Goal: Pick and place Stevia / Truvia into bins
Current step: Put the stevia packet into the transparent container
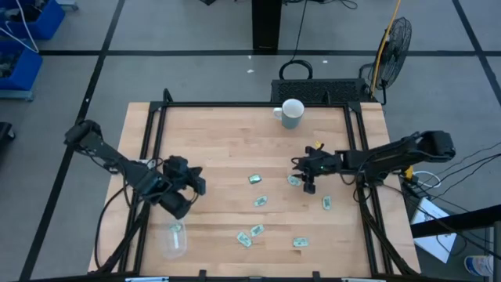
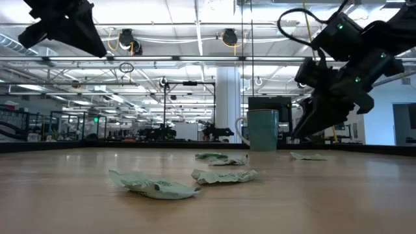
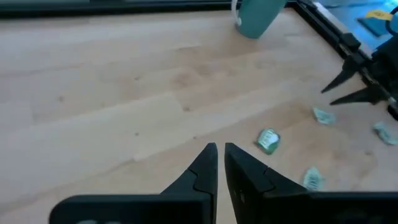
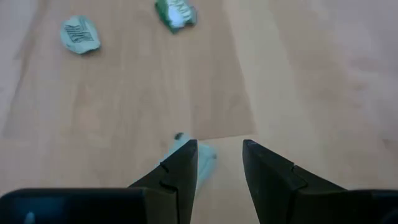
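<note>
Several pale green Stevia packets lie flat and scattered on the wooden table [image 1: 219,149], among them one [image 1: 254,178] at mid-table and one [image 1: 293,180] by the right arm. The clear bin [image 1: 174,241] stands at the near left with a green packet [image 1: 177,229] in it. My left gripper [image 3: 219,155] hangs shut and empty above the table, just beyond the bin [image 1: 188,184]. My right gripper [image 4: 219,152] is open, slanting down just above a packet [image 4: 204,154] that shows beside one finger; it stays clear of the table in the low view [image 2: 302,133].
A teal mug [image 1: 291,113] stands at the far middle of the table. Black frame rails [image 1: 360,141] run along the table's left, right and far sides. Bare wood lies between the left gripper and the packets.
</note>
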Tool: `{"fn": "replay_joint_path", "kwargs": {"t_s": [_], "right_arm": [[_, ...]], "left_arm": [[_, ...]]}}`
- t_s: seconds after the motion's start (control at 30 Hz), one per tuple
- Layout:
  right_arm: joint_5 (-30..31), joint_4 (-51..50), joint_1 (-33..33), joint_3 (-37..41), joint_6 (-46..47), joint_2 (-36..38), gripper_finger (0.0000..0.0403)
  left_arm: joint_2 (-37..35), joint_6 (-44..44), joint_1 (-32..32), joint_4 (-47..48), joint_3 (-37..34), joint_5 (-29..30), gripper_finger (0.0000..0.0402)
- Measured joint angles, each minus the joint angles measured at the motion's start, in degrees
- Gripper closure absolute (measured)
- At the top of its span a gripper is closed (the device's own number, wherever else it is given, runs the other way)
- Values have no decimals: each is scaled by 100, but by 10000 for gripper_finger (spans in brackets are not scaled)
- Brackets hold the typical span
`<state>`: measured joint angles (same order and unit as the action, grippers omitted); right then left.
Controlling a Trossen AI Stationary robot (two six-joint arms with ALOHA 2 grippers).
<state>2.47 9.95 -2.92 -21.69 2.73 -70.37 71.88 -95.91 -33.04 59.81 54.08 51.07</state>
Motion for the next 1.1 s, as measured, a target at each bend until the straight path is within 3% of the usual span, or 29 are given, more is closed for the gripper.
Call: {"fn": "replay_joint_path", "kwargs": {"t_s": [0.5,0.63,0.83,0.97,1.1], "right_arm": [[35,822,-20,-11,157,-1205,283],[38,879,-13,-22,160,-1423,314],[20,1231,39,-11,-137,-1502,394],[7,1721,37,11,-456,-1499,397],[38,2495,39,-127,-806,-1371,401]], "left_arm": [[0,301,683,-5,2,47,369],[0,299,812,-6,2,48,369],[0,298,903,-45,2,48,369],[20,505,903,-332,2,45,369],[73,1401,903,-1276,2,17,369]]}}
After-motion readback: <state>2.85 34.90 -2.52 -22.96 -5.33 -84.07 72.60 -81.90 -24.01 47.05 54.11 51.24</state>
